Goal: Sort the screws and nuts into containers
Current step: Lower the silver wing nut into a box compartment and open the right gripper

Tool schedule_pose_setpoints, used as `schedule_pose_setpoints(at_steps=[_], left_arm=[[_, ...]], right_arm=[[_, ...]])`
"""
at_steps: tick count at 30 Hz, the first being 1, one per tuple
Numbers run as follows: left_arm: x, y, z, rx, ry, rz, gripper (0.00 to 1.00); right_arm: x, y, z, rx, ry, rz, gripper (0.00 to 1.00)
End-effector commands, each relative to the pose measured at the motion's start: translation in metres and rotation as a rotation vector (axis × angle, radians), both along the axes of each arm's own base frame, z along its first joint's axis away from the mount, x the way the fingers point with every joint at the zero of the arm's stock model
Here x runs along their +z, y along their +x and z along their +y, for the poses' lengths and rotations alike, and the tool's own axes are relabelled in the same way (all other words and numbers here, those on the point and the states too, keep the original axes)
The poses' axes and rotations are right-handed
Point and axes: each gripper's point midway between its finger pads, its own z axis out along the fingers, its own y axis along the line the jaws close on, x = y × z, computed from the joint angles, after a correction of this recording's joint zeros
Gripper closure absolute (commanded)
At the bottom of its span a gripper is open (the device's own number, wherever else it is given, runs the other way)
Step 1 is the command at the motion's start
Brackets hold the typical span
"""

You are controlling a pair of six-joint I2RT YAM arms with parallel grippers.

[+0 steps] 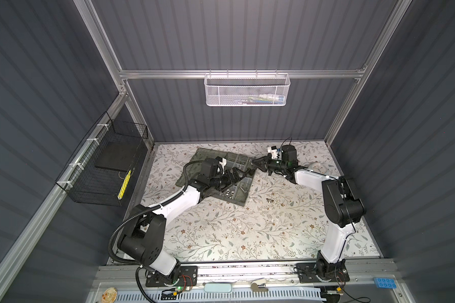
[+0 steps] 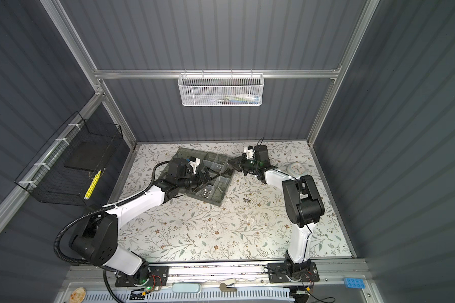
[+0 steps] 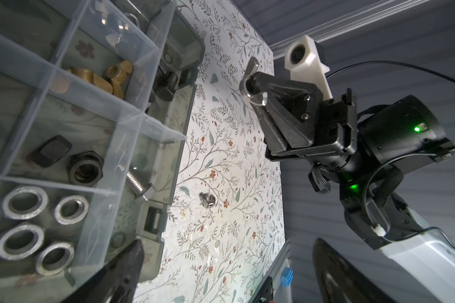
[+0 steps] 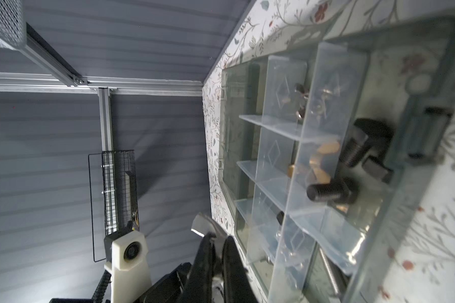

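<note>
Floral counter (image 1: 221, 230) lies below your right pincer (image 3: 254, 85), which pinches a silver wing nut (image 3: 252, 67) at its very tips, just beside the organiser box (image 3: 195, 42). Such a thin hold may slip, and the nut falls outside the compartments (image 3: 95, 88). Your left pincer (image 1: 241, 174) stands spread.

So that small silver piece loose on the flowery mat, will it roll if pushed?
The silver piece looks lumpy, not round, so it probably skids rather than rolls. Shiny metal, so likely rigid, heavy for its size, and slippery to pinch.
</note>
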Motion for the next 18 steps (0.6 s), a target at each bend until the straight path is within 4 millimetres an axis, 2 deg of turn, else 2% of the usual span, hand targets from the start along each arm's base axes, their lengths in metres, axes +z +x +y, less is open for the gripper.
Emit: schedule_pose_setpoints(at_steps=[1,9,18], left_arm=[[0.009,0.01,-0.005,-0.028,-0.034,-0.004,0.0],[0.008,0.038,0.008,-0.003,-0.068,0.013,0.0],[-0.003,0.057,0.021,0.014,-0.086,0.044,0.0]], right_arm=[[0.012,0.021,0.006,0.0,0.044,-0.026,1.0],[0.0,0.061,0.017,-0.005,0.045,-0.013,1.0],[-0.032,0.092,0.029,-0.007,0.031,0.033,0.99]])
